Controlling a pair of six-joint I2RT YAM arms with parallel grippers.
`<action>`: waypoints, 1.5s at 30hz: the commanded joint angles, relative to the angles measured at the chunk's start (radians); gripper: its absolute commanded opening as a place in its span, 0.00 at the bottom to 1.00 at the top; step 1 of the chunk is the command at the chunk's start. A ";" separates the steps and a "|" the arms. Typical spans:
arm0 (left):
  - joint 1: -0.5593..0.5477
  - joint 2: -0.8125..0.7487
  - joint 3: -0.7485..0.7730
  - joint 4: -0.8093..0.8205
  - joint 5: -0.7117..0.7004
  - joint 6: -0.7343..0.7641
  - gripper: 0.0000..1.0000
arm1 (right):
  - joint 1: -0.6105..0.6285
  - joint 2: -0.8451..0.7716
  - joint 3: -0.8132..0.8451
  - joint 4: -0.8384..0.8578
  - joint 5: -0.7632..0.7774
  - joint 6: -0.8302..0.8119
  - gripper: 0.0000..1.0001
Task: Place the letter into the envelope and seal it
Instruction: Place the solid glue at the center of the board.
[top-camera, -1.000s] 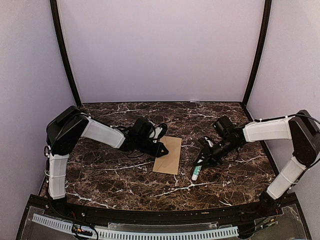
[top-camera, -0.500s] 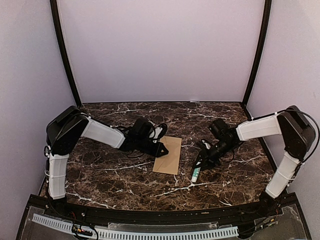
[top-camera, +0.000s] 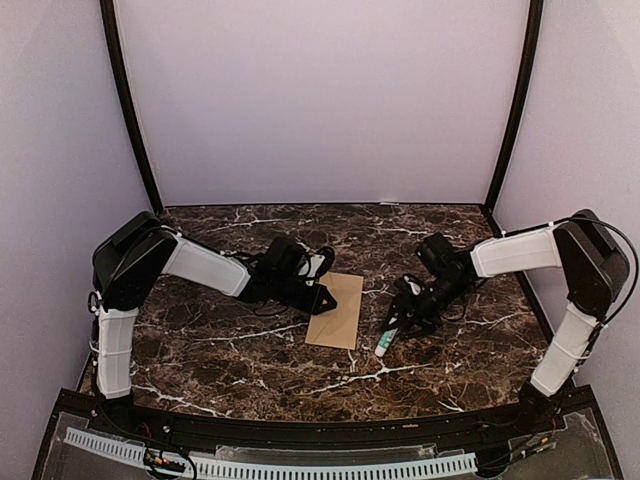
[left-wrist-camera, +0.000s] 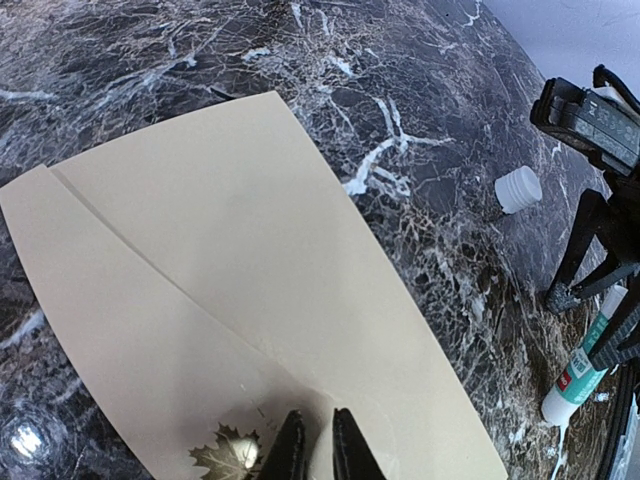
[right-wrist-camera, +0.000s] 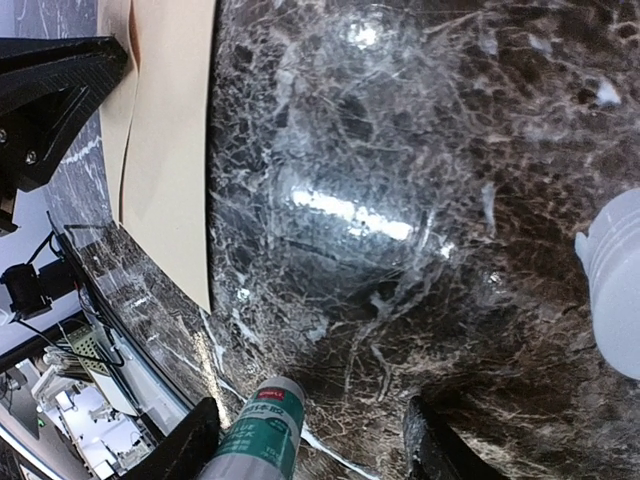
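The envelope (top-camera: 340, 312) lies flat near the middle of the marble table (top-camera: 240, 345), long edges angled a little off square, a straight diagonal seam crossing its face. The left gripper (left-wrist-camera: 318, 430) stands on its left part, fingers drawn almost together with only a sliver between them; whether they nip any paper cannot be told. Just beside the tips is a small gold maple leaf mark (left-wrist-camera: 228, 461) – the only print on the paper. A strip of bare marble separates the envelope's right edge from the right gripper (right-wrist-camera: 312, 432), whose fingers stand wide apart on the table, a glue stick (right-wrist-camera: 262, 432) lying between them close to one finger. Its label is green with a red patch – the lettering too small to read. A white cap (left-wrist-camera: 518, 189) sits apart, farther back
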 joint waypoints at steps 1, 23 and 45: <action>-0.004 -0.016 -0.033 -0.117 -0.012 0.011 0.11 | 0.005 -0.004 0.032 -0.019 0.031 -0.004 0.62; -0.004 -0.018 -0.032 -0.112 -0.014 0.011 0.11 | 0.005 -0.084 0.060 -0.041 0.084 0.008 0.99; -0.004 -0.138 -0.073 -0.069 -0.060 -0.006 0.10 | 0.091 -0.219 0.039 0.438 0.223 0.099 0.31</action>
